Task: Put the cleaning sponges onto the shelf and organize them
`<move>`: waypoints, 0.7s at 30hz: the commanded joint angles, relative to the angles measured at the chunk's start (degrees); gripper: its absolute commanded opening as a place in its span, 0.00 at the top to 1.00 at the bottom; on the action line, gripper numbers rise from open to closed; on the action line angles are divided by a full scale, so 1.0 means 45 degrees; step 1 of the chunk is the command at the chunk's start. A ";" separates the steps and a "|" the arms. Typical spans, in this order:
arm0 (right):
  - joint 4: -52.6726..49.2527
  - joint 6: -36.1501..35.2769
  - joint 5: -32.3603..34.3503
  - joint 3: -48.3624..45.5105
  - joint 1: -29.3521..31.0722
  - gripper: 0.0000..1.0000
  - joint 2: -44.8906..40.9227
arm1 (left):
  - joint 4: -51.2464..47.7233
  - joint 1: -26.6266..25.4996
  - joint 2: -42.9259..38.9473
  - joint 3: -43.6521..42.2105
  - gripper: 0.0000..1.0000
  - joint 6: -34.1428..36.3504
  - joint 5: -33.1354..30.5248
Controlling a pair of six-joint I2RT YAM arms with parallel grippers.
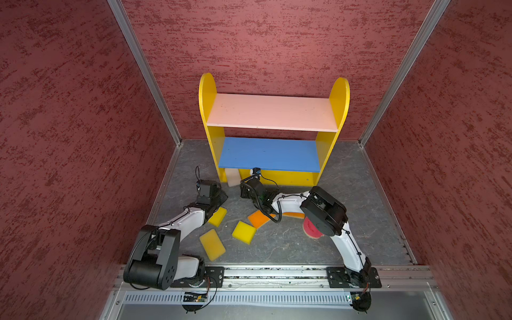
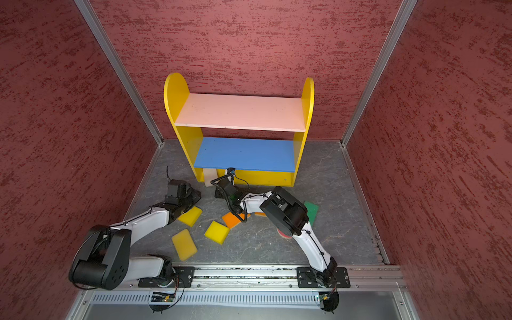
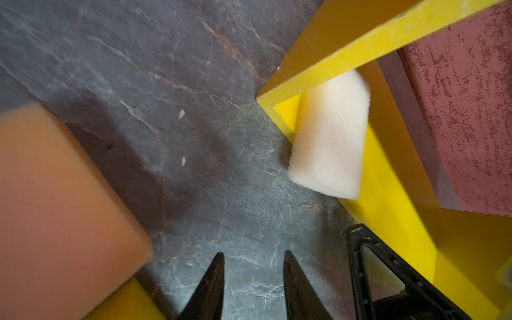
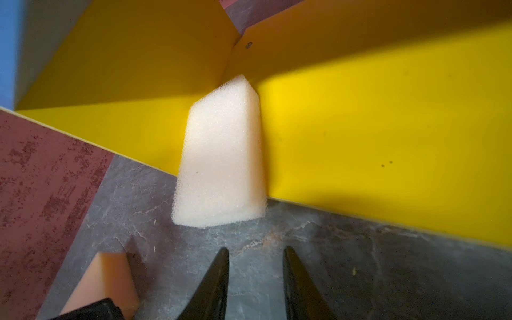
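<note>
At the left, your left tool (image 3: 253,256) hangs low over the grey bench (image 1: 277,249), jaws apart with nothing between them. A peach sponge (image 3: 63,194) lies just beside it, hidden under the arm in both top views. Three yellow sponges (image 1: 243,232) lie loose on the bench in front of that arm.

In the middle stands the shelf (image 1: 207,110). Its pink board (image 1: 271,112) and blue board (image 1: 270,153) are both bare. The cream sponge (image 4: 221,155) is the only one on it. It is tucked into the left corner of the bottom board (image 4: 360,124), against the side panel, with its front end jutting out over the bench. Your right tool (image 4: 256,250) points at it from near, jaws apart, touching nothing.

To the right, two orange sponges (image 1: 259,218), a round pink sponge (image 1: 311,232) and a green sponge (image 2: 311,212) lie partly under the right arm.

This looks like the gap between placements: one sponge is in and both tools are free. The next move calls for a fresh pickup, and the peach sponge is nearest the left tool. Straddle the foam with the jaws wide and close gently. The cream sponge may want a push further in.
</note>
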 commanded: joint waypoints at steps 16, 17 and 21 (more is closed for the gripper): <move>0.2889 0.3444 0.0611 0.0034 -0.0137 0.61 0.0776 | 0.1466 0.0055 0.0996 -0.0166 0.77 -0.0273 0.0790; 0.2885 0.3438 0.0642 0.0131 -0.0136 0.61 0.0868 | 0.1482 0.0054 0.1013 -0.0169 0.77 -0.0255 0.0806; 0.2934 0.3603 0.0827 0.0546 -0.0148 0.63 0.1304 | 0.1485 0.0055 0.1014 -0.0179 0.77 -0.0258 0.0859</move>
